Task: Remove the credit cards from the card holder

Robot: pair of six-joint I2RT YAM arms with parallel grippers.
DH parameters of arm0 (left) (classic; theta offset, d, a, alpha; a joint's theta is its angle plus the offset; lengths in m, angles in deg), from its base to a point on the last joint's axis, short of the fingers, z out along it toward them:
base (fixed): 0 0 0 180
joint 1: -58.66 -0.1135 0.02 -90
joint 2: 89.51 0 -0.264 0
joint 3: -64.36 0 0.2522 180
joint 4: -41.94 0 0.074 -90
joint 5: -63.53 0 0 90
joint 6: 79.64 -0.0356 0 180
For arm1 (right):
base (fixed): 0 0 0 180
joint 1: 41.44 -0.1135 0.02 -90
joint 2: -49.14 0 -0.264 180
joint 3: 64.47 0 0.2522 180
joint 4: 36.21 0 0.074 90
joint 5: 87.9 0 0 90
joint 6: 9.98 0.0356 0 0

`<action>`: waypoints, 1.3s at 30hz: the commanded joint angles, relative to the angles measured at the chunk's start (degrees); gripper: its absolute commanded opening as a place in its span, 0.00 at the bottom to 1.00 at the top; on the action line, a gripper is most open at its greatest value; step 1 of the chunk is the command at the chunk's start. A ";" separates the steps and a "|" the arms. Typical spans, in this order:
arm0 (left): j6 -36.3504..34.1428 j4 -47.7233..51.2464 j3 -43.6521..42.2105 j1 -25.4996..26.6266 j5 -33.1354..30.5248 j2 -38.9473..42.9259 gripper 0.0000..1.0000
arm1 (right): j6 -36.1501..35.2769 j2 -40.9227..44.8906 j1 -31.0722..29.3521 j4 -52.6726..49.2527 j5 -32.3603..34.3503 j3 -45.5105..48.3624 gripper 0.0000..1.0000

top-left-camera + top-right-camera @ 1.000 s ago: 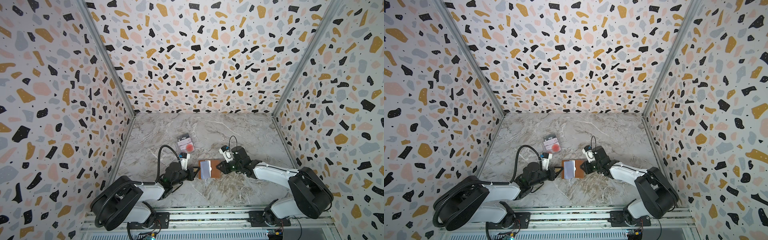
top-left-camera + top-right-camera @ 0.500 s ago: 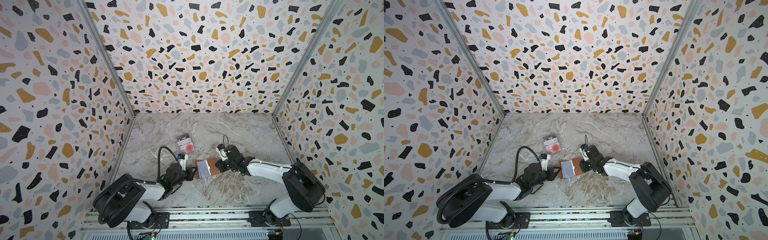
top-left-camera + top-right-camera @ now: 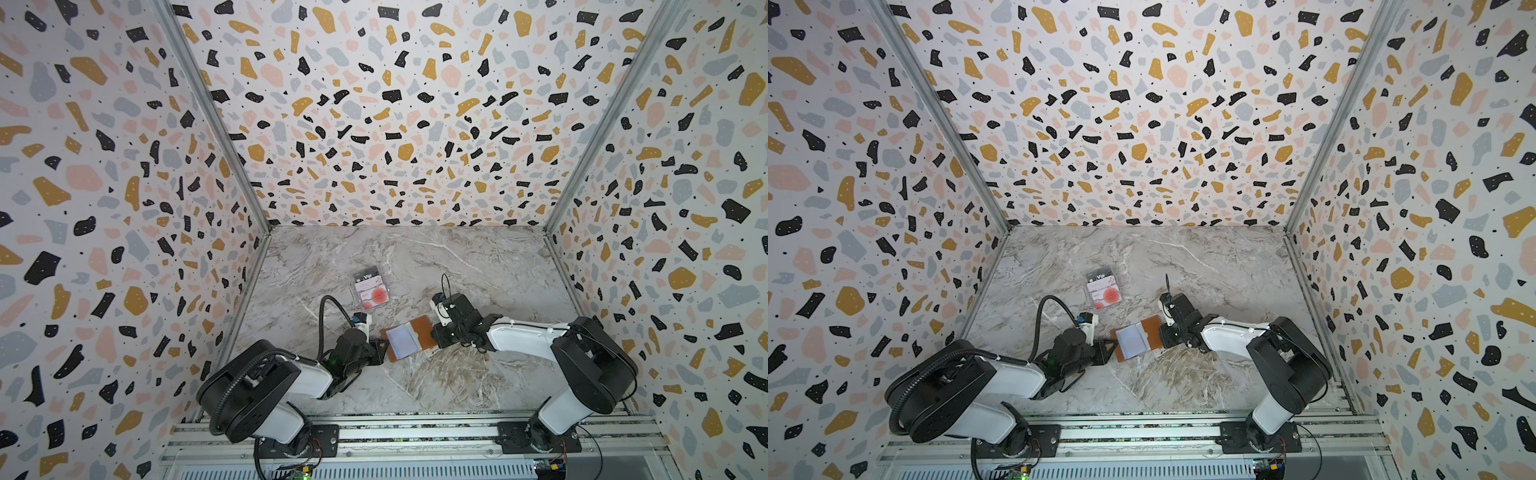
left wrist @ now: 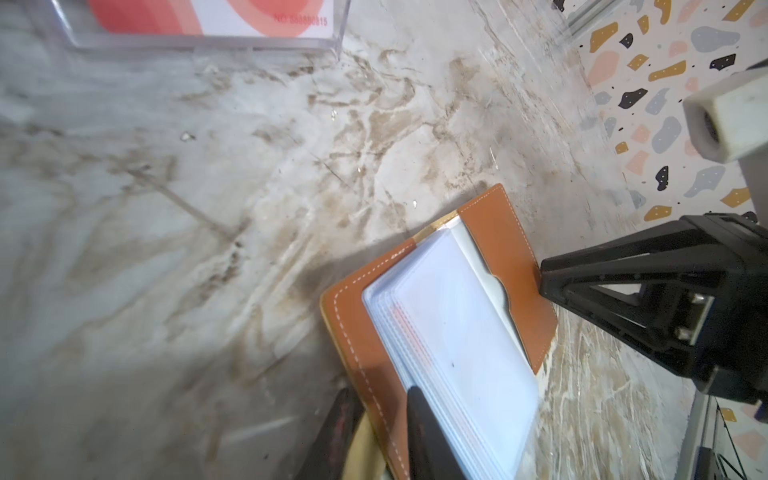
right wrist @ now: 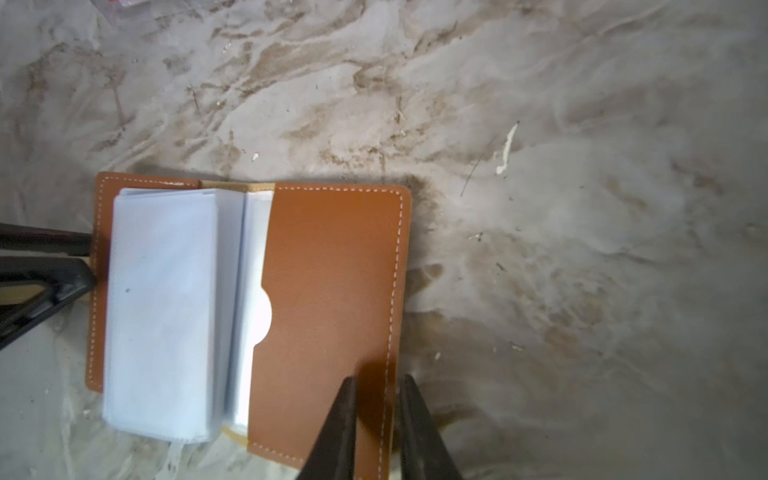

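The card holder (image 3: 409,338) lies open on the table (image 3: 457,266) near the front. My left hand (image 4: 379,395), fingers slightly spread, straddles its left edge; my right hand (image 5: 379,378), fingers a little apart, straddles its right edge. Farther back, credit cards (image 3: 376,294) sit in a clear box (image 3: 360,291).

Your left pincer (image 4: 376,395) low and reaching inward, jaws slightly parted, your right pincer (image 5: 379,379) angled down opposite it, jaws narrowly apart
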 commanded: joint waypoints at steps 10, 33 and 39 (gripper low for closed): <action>-8.74 16.43 4.76 0.02 -2.90 13.11 0.37 | -0.40 -0.07 -1.13 -0.69 1.27 -1.18 0.21; -6.70 4.98 2.78 1.82 3.45 3.46 0.18 | -4.17 7.36 -7.16 -9.99 5.18 -10.66 0.33; -5.11 2.42 2.15 1.84 2.80 0.76 0.13 | -4.50 3.28 -10.17 -7.54 1.43 -11.60 0.41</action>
